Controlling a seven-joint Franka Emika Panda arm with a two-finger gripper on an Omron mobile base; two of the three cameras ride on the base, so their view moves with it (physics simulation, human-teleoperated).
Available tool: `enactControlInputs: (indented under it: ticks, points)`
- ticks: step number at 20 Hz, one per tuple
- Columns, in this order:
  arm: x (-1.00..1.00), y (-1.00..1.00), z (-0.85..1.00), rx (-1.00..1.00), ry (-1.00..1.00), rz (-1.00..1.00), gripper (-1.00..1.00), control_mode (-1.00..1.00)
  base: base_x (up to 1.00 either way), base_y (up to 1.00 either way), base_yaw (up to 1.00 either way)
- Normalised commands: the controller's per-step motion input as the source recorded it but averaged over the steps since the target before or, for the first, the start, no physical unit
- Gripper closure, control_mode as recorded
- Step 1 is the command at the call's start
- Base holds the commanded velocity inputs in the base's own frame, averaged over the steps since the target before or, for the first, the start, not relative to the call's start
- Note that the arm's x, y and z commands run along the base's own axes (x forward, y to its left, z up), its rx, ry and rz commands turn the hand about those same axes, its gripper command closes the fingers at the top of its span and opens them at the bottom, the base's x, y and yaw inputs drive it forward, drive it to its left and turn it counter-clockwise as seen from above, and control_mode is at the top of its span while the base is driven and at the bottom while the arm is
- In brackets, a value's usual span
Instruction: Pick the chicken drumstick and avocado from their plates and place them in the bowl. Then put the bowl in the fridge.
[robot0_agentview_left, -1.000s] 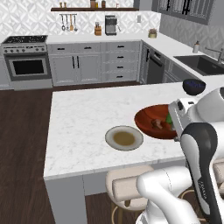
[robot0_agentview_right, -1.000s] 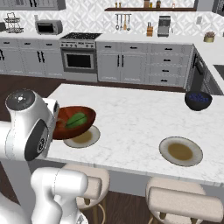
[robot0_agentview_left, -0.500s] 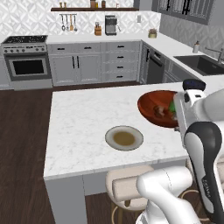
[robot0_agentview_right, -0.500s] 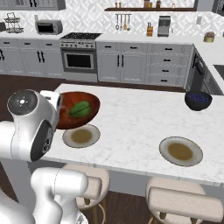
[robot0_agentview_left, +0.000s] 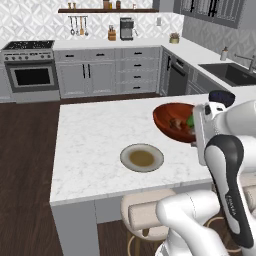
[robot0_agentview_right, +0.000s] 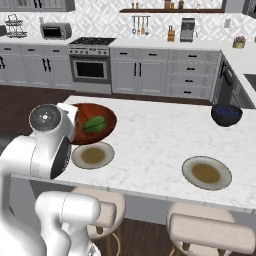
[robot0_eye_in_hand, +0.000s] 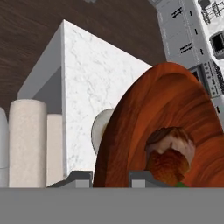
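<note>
The bowl (robot0_agentview_left: 174, 121) is held tilted above the island counter (robot0_agentview_left: 95, 140), its rim clamped by the gripper (robot0_eye_in_hand: 111, 178). The drumstick (robot0_eye_in_hand: 170, 155) and avocado (robot0_agentview_right: 94, 124) are carried inside. Two plates (robot0_agentview_right: 206, 172) are left on the counter; the fingers are partly open around the rim.

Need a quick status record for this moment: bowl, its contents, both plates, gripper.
bowl: lifted off the counter, tilted, rim between the gripper fingers
avocado: inside bowl
chicken drumstick: inside bowl
plates: both bare, one beside the arm, one further along the island
gripper: partly open around bowl rim
blue bowl: on the island's far corner
</note>
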Motion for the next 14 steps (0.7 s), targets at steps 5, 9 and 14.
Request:
enactControlInputs:
  ticks: [5,9,14]
  points:
    - [0.0,0.1,-0.26,-0.05,-0.02,-0.01,1.0,-1.0,0.0,0.0,0.0]
    - [0.0,0.04,-0.11,0.0,0.0,0.0,1.0,-1.0,0.0,0.0,0.0]
    - [0.0,0.0,0.0,0.0,0.0,0.0,1.0,-1.0,0.0,0.0,0.0]
